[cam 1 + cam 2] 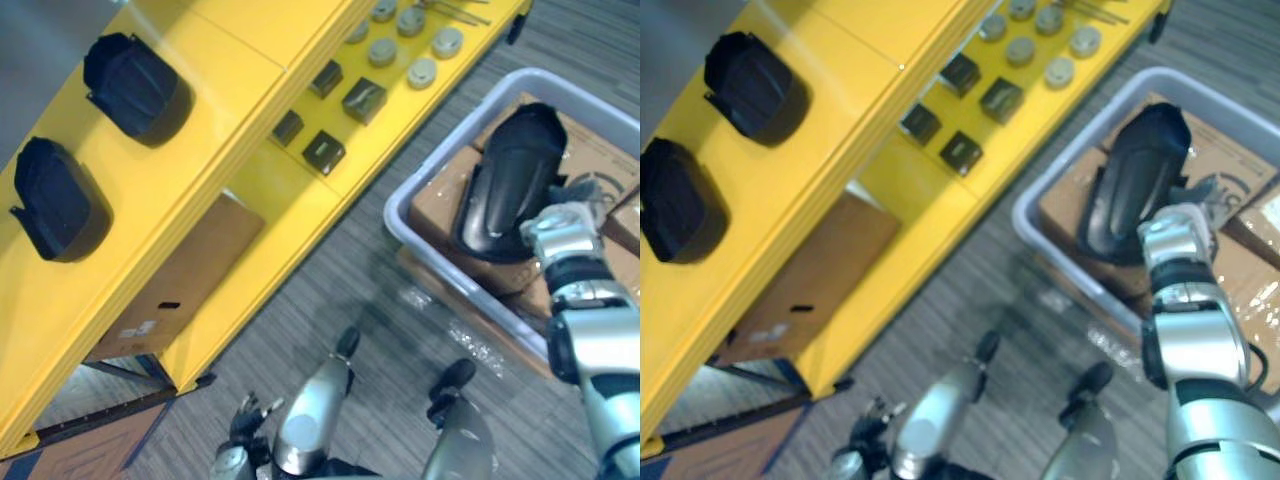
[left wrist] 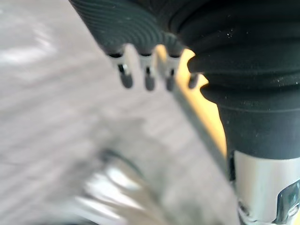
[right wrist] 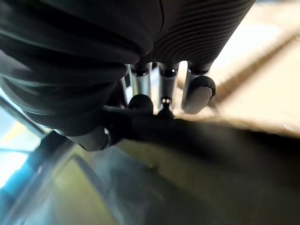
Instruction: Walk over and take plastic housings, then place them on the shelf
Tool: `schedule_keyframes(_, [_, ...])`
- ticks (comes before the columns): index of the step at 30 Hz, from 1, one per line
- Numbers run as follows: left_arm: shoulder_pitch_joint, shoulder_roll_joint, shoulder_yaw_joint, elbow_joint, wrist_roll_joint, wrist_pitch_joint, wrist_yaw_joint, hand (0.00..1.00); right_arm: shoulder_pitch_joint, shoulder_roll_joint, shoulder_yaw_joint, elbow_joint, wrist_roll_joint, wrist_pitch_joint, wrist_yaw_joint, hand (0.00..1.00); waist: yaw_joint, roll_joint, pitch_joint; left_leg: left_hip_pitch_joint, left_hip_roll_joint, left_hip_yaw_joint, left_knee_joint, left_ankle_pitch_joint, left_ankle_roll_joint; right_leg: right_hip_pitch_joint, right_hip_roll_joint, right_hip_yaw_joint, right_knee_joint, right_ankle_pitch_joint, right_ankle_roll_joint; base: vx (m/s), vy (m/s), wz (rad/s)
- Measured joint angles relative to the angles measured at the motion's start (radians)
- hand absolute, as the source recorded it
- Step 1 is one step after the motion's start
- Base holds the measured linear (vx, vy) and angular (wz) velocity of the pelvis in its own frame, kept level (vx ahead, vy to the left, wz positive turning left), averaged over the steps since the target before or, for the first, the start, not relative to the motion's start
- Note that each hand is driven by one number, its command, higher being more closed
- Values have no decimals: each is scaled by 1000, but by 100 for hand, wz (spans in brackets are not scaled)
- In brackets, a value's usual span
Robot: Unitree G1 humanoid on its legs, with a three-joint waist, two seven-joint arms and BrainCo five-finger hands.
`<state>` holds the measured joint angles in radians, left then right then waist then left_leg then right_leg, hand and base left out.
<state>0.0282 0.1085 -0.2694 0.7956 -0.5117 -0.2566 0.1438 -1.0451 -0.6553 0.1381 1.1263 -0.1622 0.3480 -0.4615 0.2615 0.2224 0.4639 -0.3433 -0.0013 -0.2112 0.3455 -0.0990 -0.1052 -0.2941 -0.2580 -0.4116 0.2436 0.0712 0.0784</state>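
Note:
A long black plastic housing rises tilted out of the pale grey bin on the right. My right hand grips its lower edge. In the right wrist view the fingers curl over the housing's dark rim, with the thumb below it. Two more black housings lie on the top board of the yellow shelf at the left. My left hand hangs low near the floor with relaxed fingers and holds nothing.
The bin holds cardboard boxes. The shelf's lower board carries small black blocks and grey discs. A flat cardboard box lies under the shelf. Grey carpet runs between shelf and bin.

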Motion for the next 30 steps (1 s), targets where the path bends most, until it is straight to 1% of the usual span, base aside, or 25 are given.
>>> schedule_keyframes(3, [-34,3,-35,-185,-2,-3,35,0,0,-14,3,-2,-12,-38,-37,100,-26,-9,2,-6,9,22,15,-4,5,10,19,8,-44,30,-2,-46,37,-17])
schedule_keyframes(4, [-39,2,-42,-216,-2,-2,39,0,0,-15,3,-3,-14,-43,-43,100,-32,-11,3,-5,11,27,16,-5,6,14,22,11,-52,33,-2,-58,29,-25])
schedule_keyframes(6, [-52,3,-58,-328,6,-1,55,0,0,-15,3,-21,-32,-61,-58,100,-52,-23,3,-4,23,47,21,-10,5,16,39,30,-85,54,-3,-64,27,-29])
schedule_keyframes(7, [-55,3,-58,-352,9,2,59,0,0,-16,3,-24,-41,-69,-65,100,-57,-26,4,-4,26,51,24,-12,6,17,43,32,-90,58,-4,-54,11,-29])
schedule_keyframes(10, [-70,16,-57,-463,8,29,72,0,1,-17,3,-49,-58,-81,-87,100,-84,-40,7,1,43,61,35,-19,2,31,66,39,-117,75,-11,-36,-8,-19])
schedule_keyframes(11, [-71,30,-58,-519,8,50,68,0,4,-17,3,-67,-60,-91,-90,100,-90,-48,13,15,52,68,30,-19,2,45,72,43,-133,81,-13,-12,-10,-21])
schedule_keyframes(13, [-71,44,-57,-586,10,70,65,0,7,-17,3,-102,-83,-114,-110,100,-96,-61,17,34,64,85,28,-24,-4,58,88,57,-147,85,-17,-10,-23,-24])
schedule_keyframes(14, [-78,45,-56,-622,11,84,65,0,8,-17,3,-135,-101,-134,-125,100,-108,-67,18,39,69,86,27,-26,-7,69,95,56,-161,90,-18,9,-41,-15])
schedule_keyframes(15, [-92,47,-57,-650,17,93,63,0,15,-15,3,-171,-124,-155,-139,100,-113,-76,20,50,75,90,22,-27,-8,83,103,57,-179,97,-20,17,-20,-10])
schedule_keyframes(16, [-101,48,-57,-664,18,101,62,0,23,-15,3,-191,-131,-165,-151,100,-116,-82,20,56,77,92,16,-28,-9,88,104,58,-187,101,-21,25,-14,-15])
schedule_keyframes(17, [-119,54,-57,-690,22,115,60,0,38,-11,3,-233,-148,-182,-165,100,-119,-99,14,66,81,100,3,-25,-12,90,107,62,-195,105,-21,21,-2,-12])
schedule_keyframes(18, [-129,60,-57,-704,24,122,59,0,45,-8,3,-258,-154,-189,-173,100,-123,-105,12,68,84,101,1,-25,-13,91,110,63,-198,108,-24,42,-22,-14])
schedule_keyframes(19, [-158,77,-57,-725,46,131,60,0,51,7,2,-304,-174,-200,-184,100,-135,-120,16,82,89,106,-6,-24,-15,102,118,65,-206,117,-32,49,-30,-15])
schedule_keyframes(20, [-192,92,-55,-731,51,137,61,0,66,31,2,-344,-196,-217,-199,100,-143,-135,10,95,94,116,-13,-24,-15,110,124,74,-214,121,-33,54,-26,-20])
schedule_keyframes(21, [-213,96,-53,-732,51,141,65,0,74,43,2,-367,-208,-223,-200,100,-146,-143,10,108,96,123,-22,-24,-15,117,126,81,-217,122,-33,58,-3,-25])
schedule_keyframes(22, [-259,100,-51,-732,54,151,74,0,95,65,2,-415,-219,-236,-205,100,-153,-158,5,124,98,138,-30,-24,-15,124,127,90,-221,122,-32,57,13,-27])
schedule_keyframes(23, [-309,102,-44,-730,61,151,84,0,104,96,2,-451,-247,-250,-212,100,-166,-173,-3,133,100,149,-38,-24,-15,125,129,103,-224,123,-32,60,24,-30])
schedule_keyframes(24, [-348,103,-42,-723,61,152,92,0,110,115,2,-473,-259,-264,-216,100,-172,-186,-10,138,101,161,-41,-24,-15,123,131,112,-230,126,-31,40,27,-27])
schedule_keyframes(25, [-380,102,-42,-714,61,155,97,0,117,125,3,-489,-267,-266,-216,100,-174,-195,-15,139,103,168,-42,-25,-16,124,133,118,-238,130,-32,38,25,-20])
schedule_keyframes(27, [-502,99,-42,-630,62,166,130,0,146,168,4,-536,-288,-289,-220,100,-196,-221,-28,164,107,182,-54,-27,-17,144,139,129,-257,139,-33,40,24,-20])
schedule_keyframes(28, [-526,100,-41,-606,62,168,139,0,151,183,4,-545,-289,-295,-220,100,-196,-230,-33,175,111,197,-60,-27,-17,144,141,141,-259,140,-33,42,29,-36])
schedule_keyframes(29, [-572,99,-36,-562,61,172,159,0,164,202,9,-575,-294,-307,-222,100,-203,-241,-40,187,114,215,-62,-30,-18,149,141,157,-265,143,-33,32,53,-39])
schedule_keyframes(30, [-604,99,-33,-530,60,172,170,0,179,211,25,-610,-300,-319,-232,100,-219,-250,-46,195,114,224,-62,-34,-17,155,146,166,-275,147,-32,28,50,-31])
